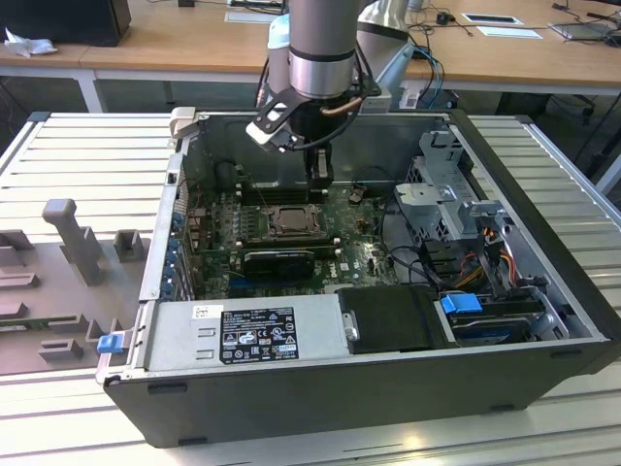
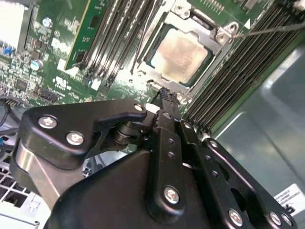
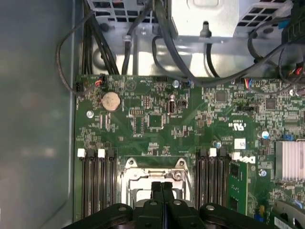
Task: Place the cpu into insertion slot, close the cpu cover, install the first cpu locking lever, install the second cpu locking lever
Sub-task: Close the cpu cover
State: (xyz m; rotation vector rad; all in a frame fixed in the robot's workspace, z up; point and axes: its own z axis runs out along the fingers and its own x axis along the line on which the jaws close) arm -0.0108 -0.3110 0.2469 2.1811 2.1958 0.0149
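ribbed table (image 1: 87,146) carries the open pc case (image 1: 388,388). cpu (image 2: 183,52) sits in insertion slot (image 1: 270,231) mid-board, cpu cover (image 2: 217,36) down. my end effector (image 2: 164,93) is closed and empty, just beside the cover, probably as a narrow pushing tip.

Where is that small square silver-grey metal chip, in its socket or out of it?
In. In the second wrist view the silver-grey chip lies flat and level within the square metal-rimmed socket, with metal framing its edges.

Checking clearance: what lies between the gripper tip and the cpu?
In the second wrist view, the near edge of the cpu cover lies between the gripper and the cpu; nothing else intervenes.
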